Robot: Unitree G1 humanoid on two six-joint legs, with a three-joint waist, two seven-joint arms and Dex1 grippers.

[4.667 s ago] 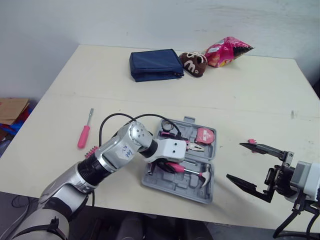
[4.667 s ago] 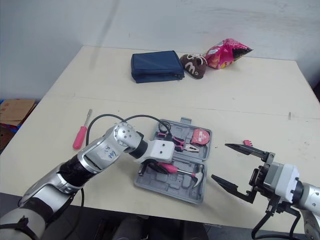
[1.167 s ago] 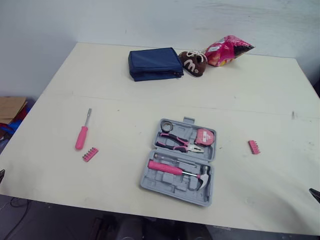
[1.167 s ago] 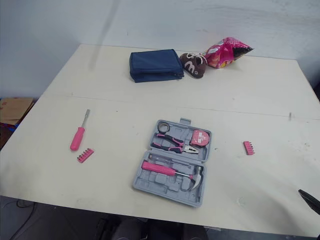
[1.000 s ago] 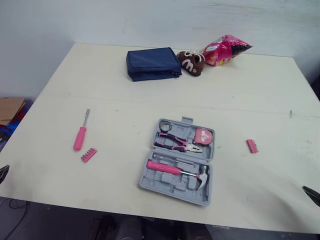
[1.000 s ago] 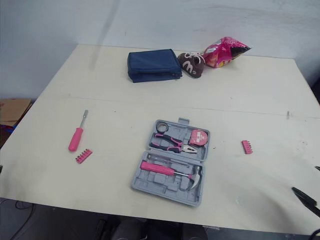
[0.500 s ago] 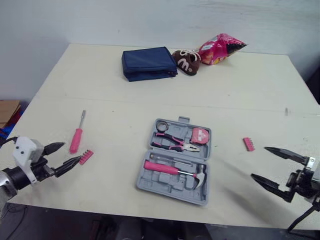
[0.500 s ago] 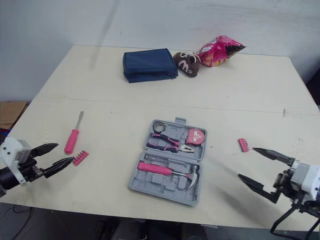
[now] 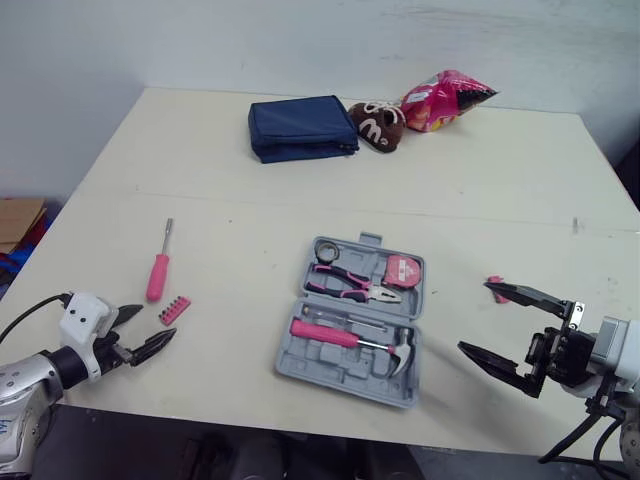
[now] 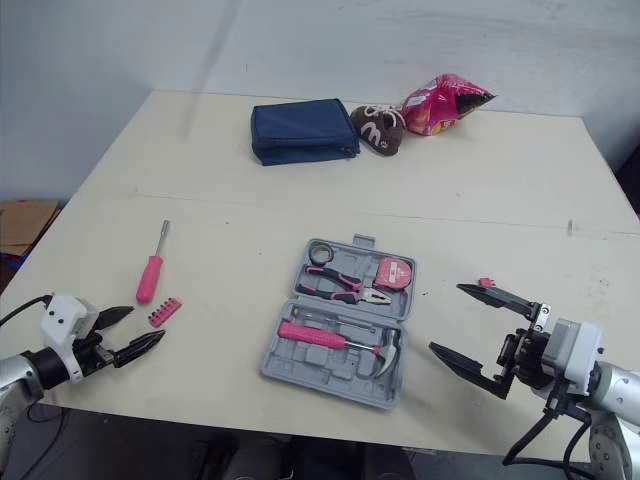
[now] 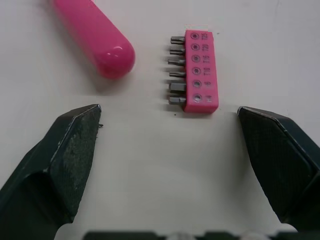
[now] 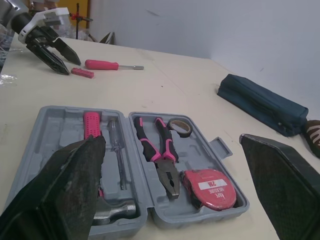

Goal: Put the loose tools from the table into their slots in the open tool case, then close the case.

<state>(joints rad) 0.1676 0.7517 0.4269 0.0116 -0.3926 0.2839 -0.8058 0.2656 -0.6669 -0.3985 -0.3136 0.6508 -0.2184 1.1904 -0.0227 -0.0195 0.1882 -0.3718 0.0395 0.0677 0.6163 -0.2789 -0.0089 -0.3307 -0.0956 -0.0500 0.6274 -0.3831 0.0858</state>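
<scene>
The grey tool case (image 9: 352,320) lies open mid-table, holding a pink hammer (image 9: 350,338), pliers (image 9: 352,287), a tape measure (image 9: 405,270) and a tape roll. A pink screwdriver (image 9: 158,275) and a pink bit holder (image 9: 175,311) lie loose to its left. My left gripper (image 9: 157,321) is open and low over the table, just short of that bit holder (image 11: 201,70), which lies beyond the fingertips. My right gripper (image 9: 474,316) is open to the right of the case, facing it. Its upper finger partly hides a second pink bit holder (image 10: 486,283).
A navy pouch (image 9: 302,127), a brown plush toy (image 9: 380,123) and a pink snack bag (image 9: 445,98) lie at the table's far side. The near table edge runs just below both grippers. Bare tabletop lies between the case and the pouch.
Both arms came up into view within the last second. The left gripper has closed in on the left bit holder, and the right gripper has moved left toward the case.
</scene>
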